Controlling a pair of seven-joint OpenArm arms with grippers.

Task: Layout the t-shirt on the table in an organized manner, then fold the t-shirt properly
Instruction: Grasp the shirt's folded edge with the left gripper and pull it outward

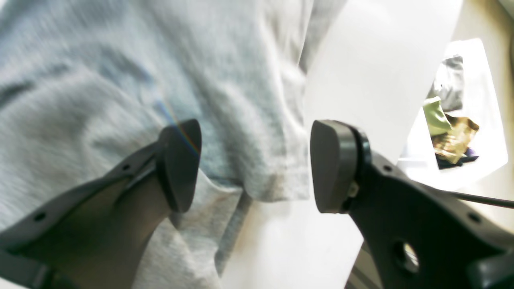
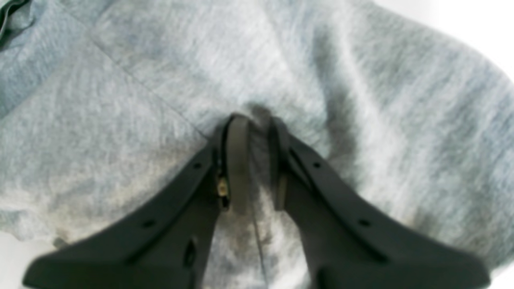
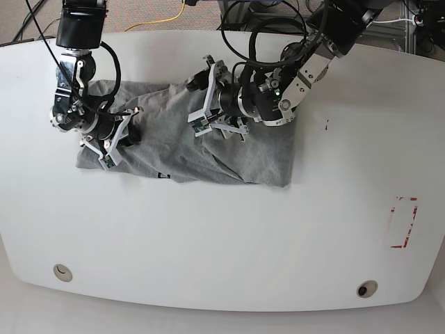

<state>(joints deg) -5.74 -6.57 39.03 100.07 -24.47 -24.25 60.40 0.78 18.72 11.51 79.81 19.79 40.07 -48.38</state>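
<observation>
The heather-grey t-shirt (image 3: 236, 153) lies crumpled and partly spread on the back-left part of the white table (image 3: 222, 243). My right gripper (image 3: 122, 139) is at the shirt's left end. In the right wrist view it (image 2: 257, 160) is shut on a pinched ridge of the t-shirt (image 2: 361, 100). My left gripper (image 3: 201, 97) hovers over the shirt's upper middle. In the left wrist view it (image 1: 257, 166) stands open, one finger over the t-shirt (image 1: 120, 80) and the other over bare table (image 1: 361, 60), with a hemmed edge between them.
A red dashed marking (image 3: 403, 223) is at the right of the table. Two grommet holes (image 3: 62, 273) (image 3: 366, 287) sit near the front edge. Beyond the table edge a white bin with mixed clothing (image 1: 453, 132) shows. Cables hang behind both arms.
</observation>
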